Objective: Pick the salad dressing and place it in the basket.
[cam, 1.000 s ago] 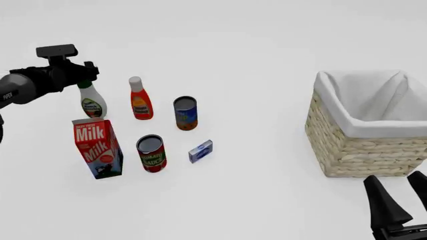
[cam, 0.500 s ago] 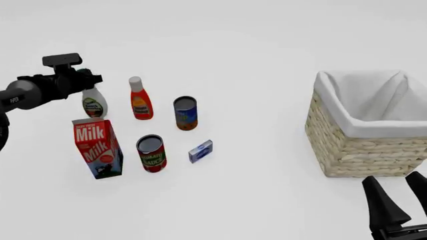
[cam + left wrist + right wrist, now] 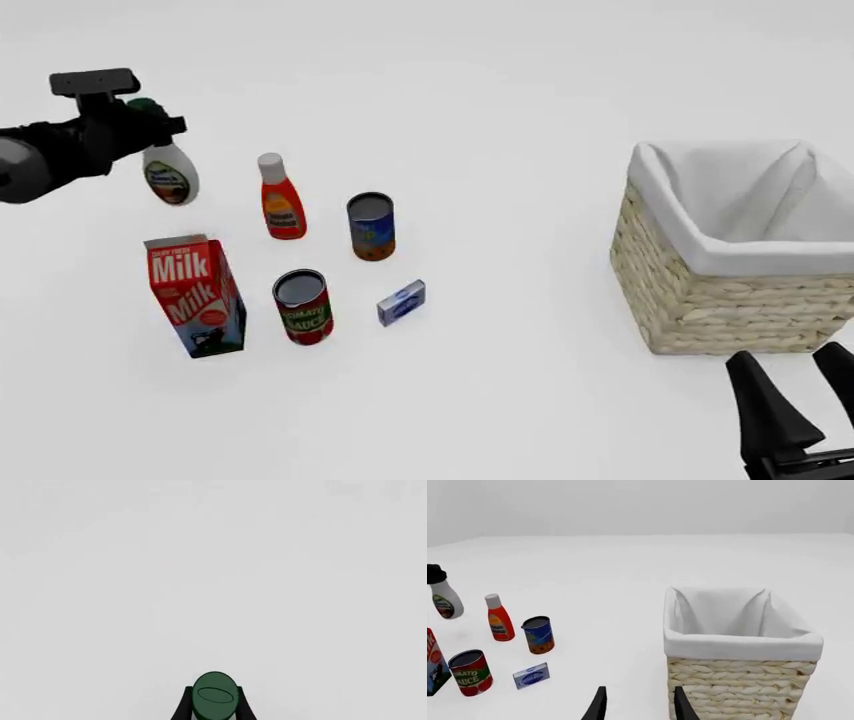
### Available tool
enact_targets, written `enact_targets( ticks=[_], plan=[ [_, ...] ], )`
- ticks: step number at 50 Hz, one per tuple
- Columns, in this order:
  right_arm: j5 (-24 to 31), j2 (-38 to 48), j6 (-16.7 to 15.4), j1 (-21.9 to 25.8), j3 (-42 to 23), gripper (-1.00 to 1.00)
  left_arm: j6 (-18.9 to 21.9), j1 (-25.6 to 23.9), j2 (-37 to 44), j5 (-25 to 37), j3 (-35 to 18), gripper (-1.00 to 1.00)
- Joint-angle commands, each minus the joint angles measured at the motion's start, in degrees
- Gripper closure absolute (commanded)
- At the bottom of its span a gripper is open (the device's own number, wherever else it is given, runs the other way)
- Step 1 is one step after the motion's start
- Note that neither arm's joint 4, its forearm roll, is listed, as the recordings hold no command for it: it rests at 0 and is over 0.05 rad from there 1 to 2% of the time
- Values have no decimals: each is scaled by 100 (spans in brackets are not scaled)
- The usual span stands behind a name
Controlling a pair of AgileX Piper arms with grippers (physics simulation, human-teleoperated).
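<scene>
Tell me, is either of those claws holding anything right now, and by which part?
Yes. The left gripper holds the salad dressing by its dark green cap, lifted off the table. The right gripper is open and holds nothing.

Surface: a plain white table (image 3: 534, 400) is shown.
Far left group: a red bottle (image 3: 280, 200), a blue can (image 3: 371, 227), a milk carton (image 3: 195, 295), a tomato sauce can (image 3: 303, 306) and a small blue box (image 3: 400, 302) are set on it.
Right side: the basket (image 3: 741, 250) is stood well apart.
</scene>
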Motion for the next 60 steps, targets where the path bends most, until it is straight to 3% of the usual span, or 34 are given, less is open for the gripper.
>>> enact_targets(
  ticks=[1,9,27,43,60],
  plan=[
    [34,-14,-16,1,-36,-100,305,-271,-586,382,-386,100],
    [84,-16,-20,49,-111,-100,385,-686,-1111,692,-598,100],
    [129,-16,-20,83,-163,-100,403,-2495,-2474,1098,-604,100],
    [184,-17,-33,61,-249,-100,205,-3855,-2582,1055,-294,100],
    [203,-18,-60,64,-301,-100,-12,-4853,-2494,871,-54,100]
  ],
)
